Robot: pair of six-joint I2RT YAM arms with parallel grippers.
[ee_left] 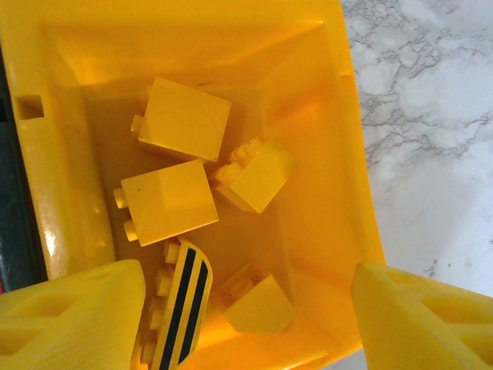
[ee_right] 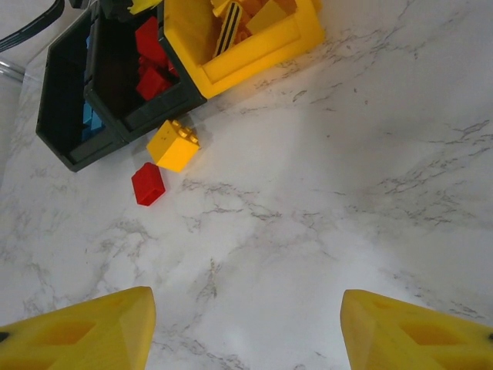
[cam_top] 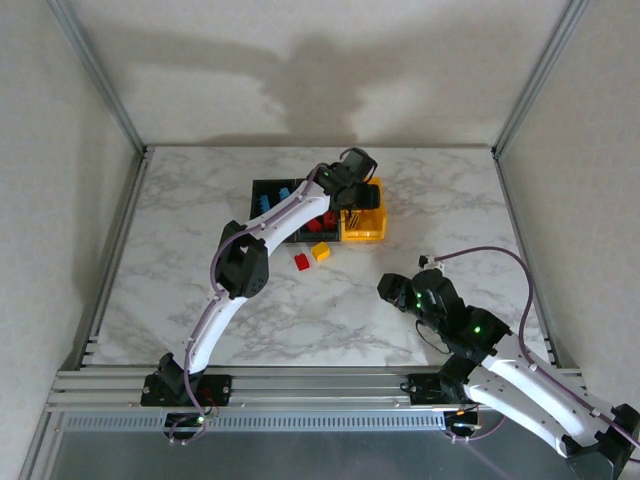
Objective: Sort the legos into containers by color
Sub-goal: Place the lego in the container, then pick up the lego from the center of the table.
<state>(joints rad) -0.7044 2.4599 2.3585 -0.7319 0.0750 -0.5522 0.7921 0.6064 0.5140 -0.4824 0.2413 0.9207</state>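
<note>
1. Marble table [cam_top: 420,200]: a red brick [ee_right: 147,184] and a yellow brick [ee_right: 173,145] lie beside the black bins [ee_right: 58,116].
2. My left gripper [ee_left: 246,308] hangs spread, empty, over the yellow bin [ee_left: 69,193].
3. My right gripper [ee_right: 246,324] gapes empty.

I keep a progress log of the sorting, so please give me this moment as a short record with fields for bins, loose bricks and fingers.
yellow bin: holds yellow bricks, at least five, one black-striped
middle black bin: holds red bricks
outer black bin: holds blue bricks
loose on table: red brick and yellow brick, apart, before the black bins
left fingers: open, empty, over the yellow bin
right fingers: open, empty, above bare table
left to sort: two bricks
</note>
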